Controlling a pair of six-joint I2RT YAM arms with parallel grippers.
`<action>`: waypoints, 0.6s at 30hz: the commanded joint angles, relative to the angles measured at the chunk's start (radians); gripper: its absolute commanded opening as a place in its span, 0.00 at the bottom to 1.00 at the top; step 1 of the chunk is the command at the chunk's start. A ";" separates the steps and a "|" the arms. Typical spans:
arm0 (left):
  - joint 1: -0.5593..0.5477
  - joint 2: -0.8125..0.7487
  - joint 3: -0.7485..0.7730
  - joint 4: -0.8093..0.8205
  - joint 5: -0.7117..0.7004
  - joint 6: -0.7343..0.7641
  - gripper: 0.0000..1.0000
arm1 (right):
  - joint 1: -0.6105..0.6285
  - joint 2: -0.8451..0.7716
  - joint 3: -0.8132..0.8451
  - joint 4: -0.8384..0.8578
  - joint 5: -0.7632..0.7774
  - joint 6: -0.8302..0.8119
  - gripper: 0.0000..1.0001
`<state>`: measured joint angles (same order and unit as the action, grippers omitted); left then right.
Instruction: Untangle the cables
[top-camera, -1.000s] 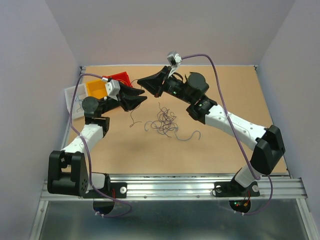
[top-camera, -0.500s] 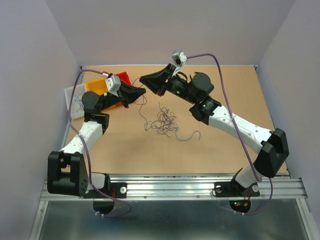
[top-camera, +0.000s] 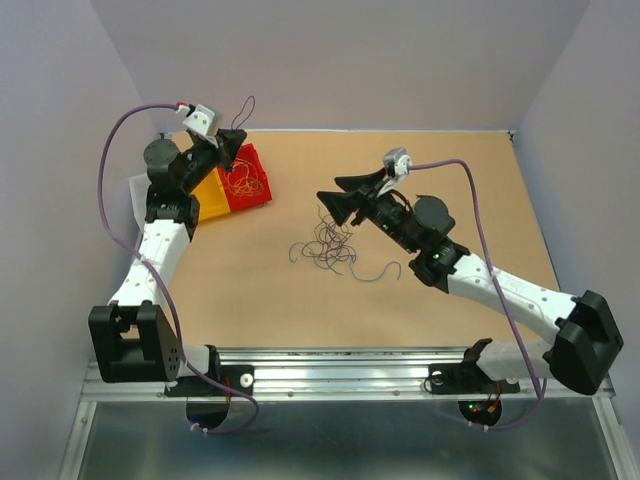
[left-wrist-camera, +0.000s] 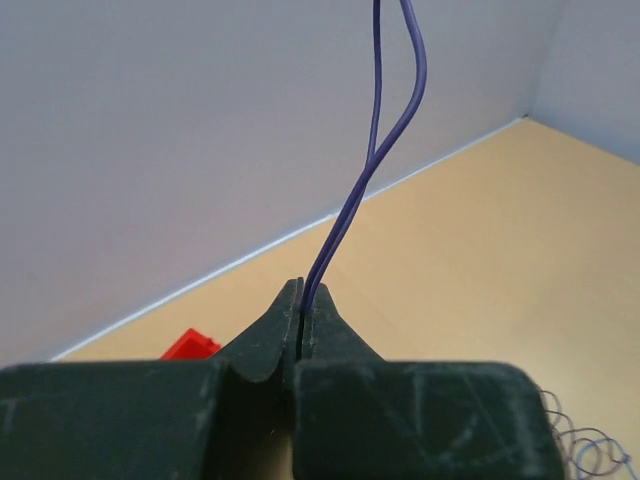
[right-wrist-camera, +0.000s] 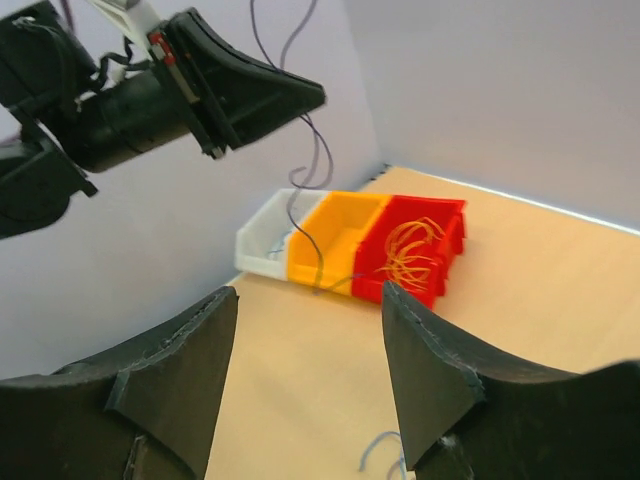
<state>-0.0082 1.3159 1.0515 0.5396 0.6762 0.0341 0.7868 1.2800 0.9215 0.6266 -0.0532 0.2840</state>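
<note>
Left claw (top-camera: 228, 143) is pinched tight on a single thin blue cable (left-wrist-camera: 352, 195), held high at the upper left of the overhead frame, above the bins (top-camera: 208, 197). The strand runs roughly upright, doubled into a loop. Right claw (top-camera: 335, 194), jaws wide and holding nothing, is the nearer one to the tangle (top-camera: 328, 246) of dark, hair-thin cables lying mid-worktop (top-camera: 450, 170), just below it in frame.
</note>
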 joint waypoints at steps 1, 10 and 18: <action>0.001 0.039 0.082 -0.018 -0.189 0.127 0.00 | 0.005 -0.125 -0.099 0.088 0.164 -0.077 0.65; 0.066 0.155 0.077 0.088 -0.395 0.245 0.00 | 0.003 -0.384 -0.295 0.090 0.268 -0.098 0.68; 0.200 0.207 0.113 0.105 -0.330 0.210 0.00 | 0.005 -0.461 -0.352 0.088 0.343 -0.123 0.70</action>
<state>0.1524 1.5440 1.0977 0.5526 0.3367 0.2413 0.7868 0.8234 0.5880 0.6662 0.2276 0.1940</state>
